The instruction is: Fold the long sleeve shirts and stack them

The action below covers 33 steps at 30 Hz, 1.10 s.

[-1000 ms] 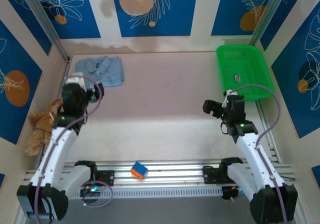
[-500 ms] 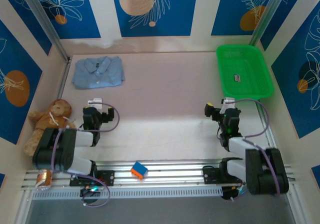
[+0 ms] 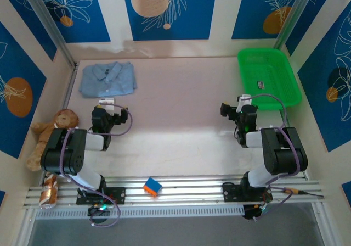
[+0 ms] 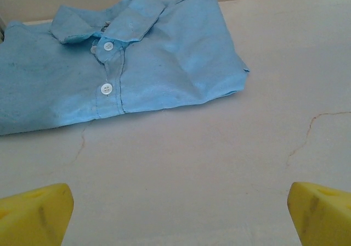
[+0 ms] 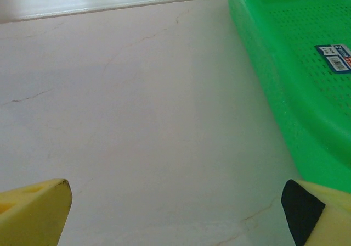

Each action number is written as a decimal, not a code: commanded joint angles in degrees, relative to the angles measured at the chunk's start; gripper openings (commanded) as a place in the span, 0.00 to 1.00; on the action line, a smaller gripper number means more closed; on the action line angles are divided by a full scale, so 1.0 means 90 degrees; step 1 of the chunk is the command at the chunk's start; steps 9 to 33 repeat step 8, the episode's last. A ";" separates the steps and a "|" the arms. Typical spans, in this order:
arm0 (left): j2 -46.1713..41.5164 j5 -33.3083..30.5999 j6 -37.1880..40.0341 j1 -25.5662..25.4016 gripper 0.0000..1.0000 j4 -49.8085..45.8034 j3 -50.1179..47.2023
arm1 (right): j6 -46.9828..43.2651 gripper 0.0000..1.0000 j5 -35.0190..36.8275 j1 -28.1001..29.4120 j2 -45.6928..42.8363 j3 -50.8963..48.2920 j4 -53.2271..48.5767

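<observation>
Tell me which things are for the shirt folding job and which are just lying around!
For the job: the light blue shirt, folded, far left.
Just lying about: the green basket, the teddy bear, the orange and blue block.

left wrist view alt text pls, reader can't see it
A folded light blue shirt, collar and white buttons showing, lies on the pale table. The left pincer is open, its yellow fingertips at the lower corners, touching nothing.

A robot lab cell: aluminium rail (image 3: 186,191), blue patterned wall panels (image 3: 186,21).
</observation>
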 commanded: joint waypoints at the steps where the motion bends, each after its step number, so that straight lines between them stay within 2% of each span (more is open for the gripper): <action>1: -0.0060 0.0187 -0.0022 0.0062 1.00 0.0010 -0.0031 | 0.0065 0.99 0.0222 0.0049 -0.0047 0.0060 0.0003; 4: -0.0058 0.0187 -0.0025 0.0063 1.00 0.0023 -0.0039 | 0.0133 0.99 0.0030 -0.0057 -0.0059 0.0076 -0.0073; 33: -0.0068 0.0196 -0.0017 0.0058 1.00 0.0040 -0.0050 | 0.0096 0.99 0.0090 -0.0010 -0.0067 0.0015 0.0044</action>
